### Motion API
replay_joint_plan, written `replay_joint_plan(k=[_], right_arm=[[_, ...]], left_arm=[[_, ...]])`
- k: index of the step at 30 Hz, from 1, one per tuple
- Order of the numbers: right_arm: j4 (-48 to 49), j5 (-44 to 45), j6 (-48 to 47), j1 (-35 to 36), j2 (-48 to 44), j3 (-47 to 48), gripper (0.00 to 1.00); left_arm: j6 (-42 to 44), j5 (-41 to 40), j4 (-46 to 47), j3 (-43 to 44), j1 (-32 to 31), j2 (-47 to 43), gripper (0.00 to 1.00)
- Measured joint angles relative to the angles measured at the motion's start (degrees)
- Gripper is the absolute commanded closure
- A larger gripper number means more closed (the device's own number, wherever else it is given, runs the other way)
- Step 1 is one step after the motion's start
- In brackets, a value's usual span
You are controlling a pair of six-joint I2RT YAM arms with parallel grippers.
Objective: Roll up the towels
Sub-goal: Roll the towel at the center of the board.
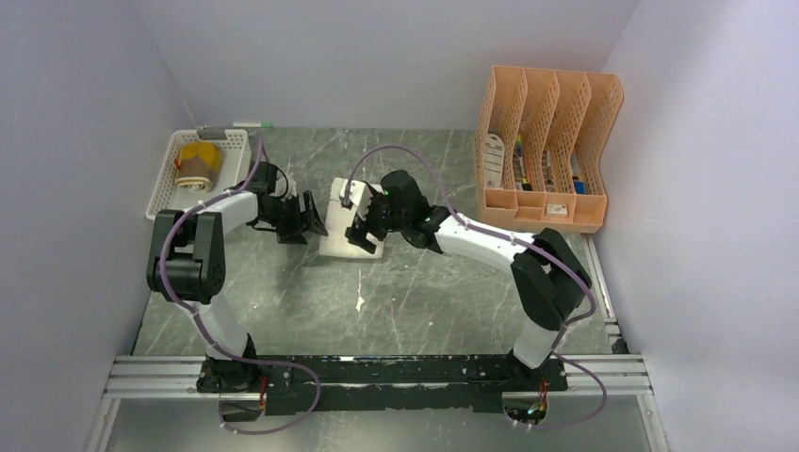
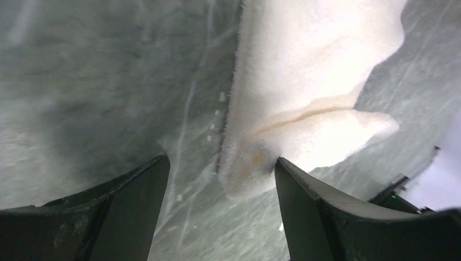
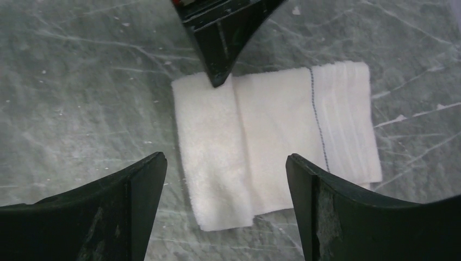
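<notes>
The cream-white towel lies folded flat on the marble table, also in the right wrist view with a thin grey stitched line near one end. My left gripper is open at the towel's left edge; in its wrist view a towel corner sits between the fingers, against the right one. My right gripper is open and hovers over the towel's right part, holding nothing. The mustard-yellow and brown towel lies rolled in the white basket.
A white slotted basket stands at the back left, with a pen behind it. An orange file organiser stands at the back right. Pale walls close in both sides. The left gripper's finger shows in the right wrist view.
</notes>
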Motion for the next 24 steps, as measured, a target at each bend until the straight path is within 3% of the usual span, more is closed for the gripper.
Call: replay_joint_plan(k=[4, 10, 11, 13, 14, 24], right_arm=[[-0.94, -0.94, -0.07, 0.79, 0.07, -0.48, 0.26], [-2.21, -2.4, -0.28, 2.64, 0.81, -1.62, 0.34], [-2.16, -2.71, -0.28, 2.8, 1.03, -1.75, 0.36], [-2.14, -3.32, -0.17, 2.91, 1.7, -1.92, 0.4], [-2.05, -3.54, -0.09, 2.89, 2.25, -1.9, 0.41], [-2.82, -4.46, 0.11, 2.84, 10.1, 0.44, 0.43]], left_arm=[[2.56, -3.08, -2.62, 1.55, 0.52, -1.46, 0.22], [5.57, -1.7, -4.39, 4.35, 1.66, -5.81, 0.49], [5.86, -0.63, -4.26, 4.37, 1.88, -6.43, 0.55], [6.27, 3.23, -3.61, 4.26, 2.36, -7.43, 0.83], [6.25, 5.4, -2.93, 4.11, 2.45, -7.58, 0.92], [6.14, 22.97, 3.5, 0.74, 2.69, -3.39, 0.93]])
